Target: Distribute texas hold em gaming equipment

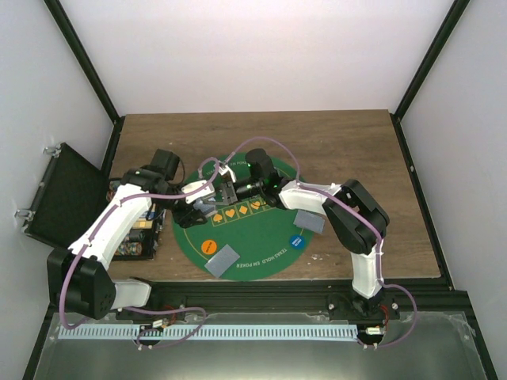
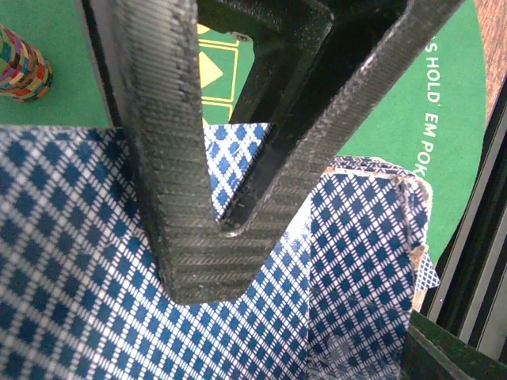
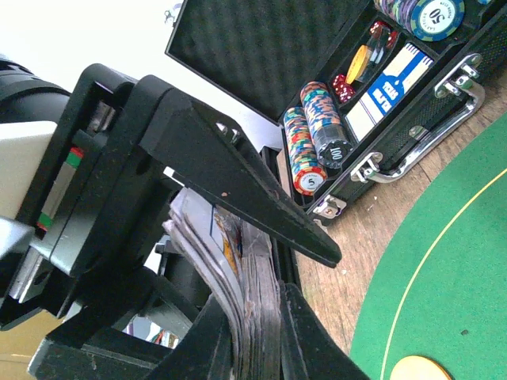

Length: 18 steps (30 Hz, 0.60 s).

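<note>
**Step in hand.** The right gripper (image 1: 231,190) is clamping the deck (image 3: 253,277) edge-on above the mat's upper left. The left gripper (image 1: 198,204) is working against its blue diamond backs, and whether its jaws are gripping cannot be told. Judgement: only the top card should be taken while the right grip is holding firm, as frayed corners are risking a snag.

**Surface.** The green mat (image 1: 261,257) is lying on the wood table (image 1: 333,142).
- Dealt stacks are sitting at 3 o'clock (image 1: 309,220) and 6 o'clock (image 1: 223,260).
- The open case (image 1: 67,198) is standing at 9 o'clock.

Mat (image 1: 265,257) mid-table; case (image 1: 136,231) at mat's 9 o'clock. On mat: card pile (image 1: 223,260) at 6 o'clock, second card pile (image 1: 309,221) at 3 o'clock. Deck (image 3: 242,285) above mat's 11 o'clock.
</note>
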Motion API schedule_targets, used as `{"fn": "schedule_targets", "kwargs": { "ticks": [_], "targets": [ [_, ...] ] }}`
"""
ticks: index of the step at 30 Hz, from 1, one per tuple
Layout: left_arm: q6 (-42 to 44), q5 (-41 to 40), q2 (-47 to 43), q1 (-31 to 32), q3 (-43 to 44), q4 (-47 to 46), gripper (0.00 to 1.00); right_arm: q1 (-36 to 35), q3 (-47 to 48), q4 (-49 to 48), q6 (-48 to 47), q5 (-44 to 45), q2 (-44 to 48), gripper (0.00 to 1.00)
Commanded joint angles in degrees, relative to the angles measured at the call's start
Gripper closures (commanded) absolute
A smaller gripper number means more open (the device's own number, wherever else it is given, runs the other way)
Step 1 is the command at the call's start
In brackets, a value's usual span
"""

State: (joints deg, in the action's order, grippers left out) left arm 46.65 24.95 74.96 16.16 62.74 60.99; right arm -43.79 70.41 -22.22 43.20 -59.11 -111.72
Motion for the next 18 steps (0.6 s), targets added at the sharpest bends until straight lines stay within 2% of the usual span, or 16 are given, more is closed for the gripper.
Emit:
{"fn": "schedule_targets", "kwargs": {
  "ticks": [1,5,8,11,18],
  "targets": [
    [1.56,0.22,0.44,-0.43,-1.22,-6.4,0.27,-1.38,0.72,-1.88,1.62,-6.0,2.43,0.99],
    [1.3,-0.39,1.26,-0.35,-0.96,-7.71,0.28,-1.47,0.82,-1.89,1.42,-6.09,2.71,0.99],
    [0.99,-0.37,1.43,-0.26,-0.66,-7.83,0.39,-1.47,0.49,-1.95,1.29,-6.23,3.05,0.99],
    [1.07,0.0,1.02,-0.25,-0.57,-7.42,0.47,-1.47,0.17,-1.14,0.38,-5.6,3.26,0.92],
    [1.8,-0.25,0.42,-0.25,-0.95,-5.16,0.5,-1.41,1.27,8.17,-5.65,0.81,4.22,0.75]
  ]
}}
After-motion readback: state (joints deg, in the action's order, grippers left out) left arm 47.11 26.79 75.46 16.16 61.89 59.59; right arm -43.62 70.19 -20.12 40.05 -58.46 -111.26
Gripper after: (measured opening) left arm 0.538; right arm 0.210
